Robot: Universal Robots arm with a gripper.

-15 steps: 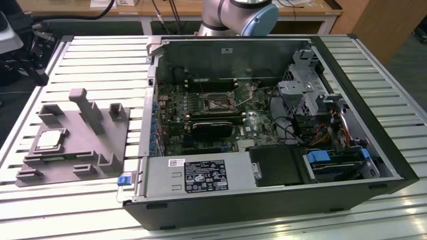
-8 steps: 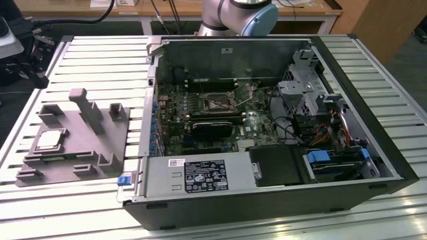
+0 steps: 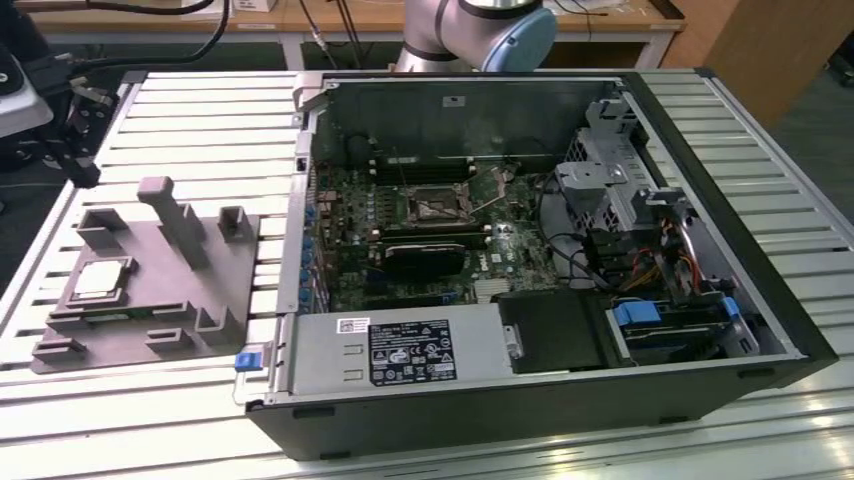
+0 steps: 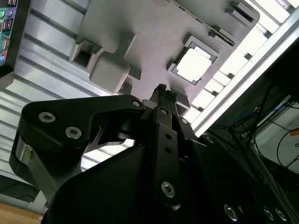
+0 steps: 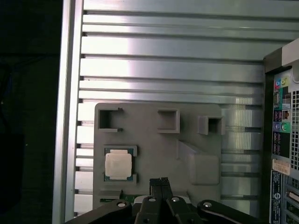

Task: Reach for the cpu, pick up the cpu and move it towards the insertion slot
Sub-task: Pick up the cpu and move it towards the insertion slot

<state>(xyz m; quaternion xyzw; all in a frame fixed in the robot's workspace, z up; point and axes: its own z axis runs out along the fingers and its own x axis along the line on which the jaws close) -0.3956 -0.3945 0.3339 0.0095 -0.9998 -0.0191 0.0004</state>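
Spanning the exterior view, one slatted metal table. Lying on its side across the exterior view's centre and right, one open computer case, side panel off, likely to turn the green board upward for reach from above. Sitting on the slats at the exterior view's lower left, just beside the case, one grey tray, seemingly a fixture for keeping parts at known spots; three square pockets along one edge. Hanging above that tray in the first wrist view, one gripper, fingertips pressed together, gripping nothing, near the chip but apart from it. Set in the board at the exterior view's upper centre, one insertion slot, thin lever alongside. Resting flat in a shallow nest of the tray, one cpu, silvery face up, hemmed at the corners, probably against sliding; not yet lifted.
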